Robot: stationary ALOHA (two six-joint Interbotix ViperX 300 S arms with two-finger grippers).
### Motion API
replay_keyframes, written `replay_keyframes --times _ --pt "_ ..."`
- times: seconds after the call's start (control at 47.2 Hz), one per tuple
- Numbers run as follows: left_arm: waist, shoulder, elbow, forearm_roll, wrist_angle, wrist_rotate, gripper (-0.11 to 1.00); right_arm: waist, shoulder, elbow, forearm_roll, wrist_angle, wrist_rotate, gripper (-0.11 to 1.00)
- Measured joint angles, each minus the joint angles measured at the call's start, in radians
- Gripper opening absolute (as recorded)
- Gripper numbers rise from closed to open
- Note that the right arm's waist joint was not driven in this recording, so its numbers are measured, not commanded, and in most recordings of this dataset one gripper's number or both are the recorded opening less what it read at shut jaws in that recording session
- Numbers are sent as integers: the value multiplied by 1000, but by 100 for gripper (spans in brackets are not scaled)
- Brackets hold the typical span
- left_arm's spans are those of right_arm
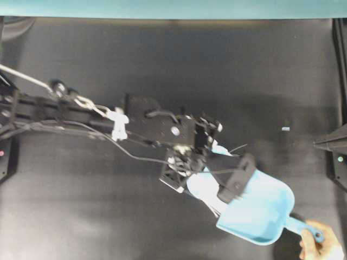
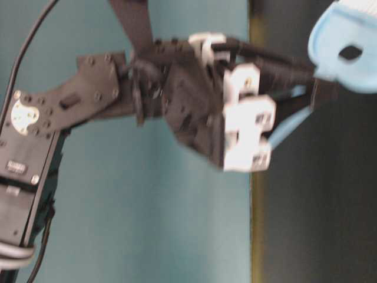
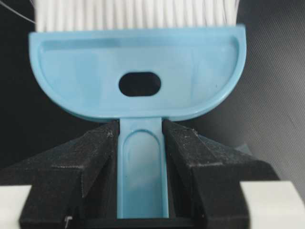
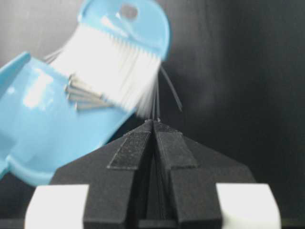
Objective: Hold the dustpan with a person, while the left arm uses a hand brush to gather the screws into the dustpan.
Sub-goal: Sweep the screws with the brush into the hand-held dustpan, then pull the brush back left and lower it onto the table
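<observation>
While gripping the hand brush [image 3: 138,76], left arm [image 1: 108,119] reaches over dustpan [image 1: 260,211].

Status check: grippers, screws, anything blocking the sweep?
Left gripper clamped on hand brush handle; right gripper shut, idle. Screws at dustpan mouth under bristles; person holds handle. Nothing blocking.

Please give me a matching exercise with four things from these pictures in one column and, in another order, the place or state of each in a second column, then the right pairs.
1. hand brush
2. screws
3. dustpan
4. right gripper

A. lying in the pan by the bristles
B. jaws together, holding nothing
C. handle clamped in the left gripper
D. handle held by the person

Pairs: 1-C, 2-A, 3-D, 4-B
</observation>
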Motion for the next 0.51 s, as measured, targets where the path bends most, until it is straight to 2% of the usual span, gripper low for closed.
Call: replay_keyframes --times 0.296,0.508 --pt "-25 77 -190 -3 -86 5 31 0 -2 0 -2 -2 0 -1" --pt "-25 86 -224 -5 -94 -11 31 0 -2 0 -2 0 0 -1"
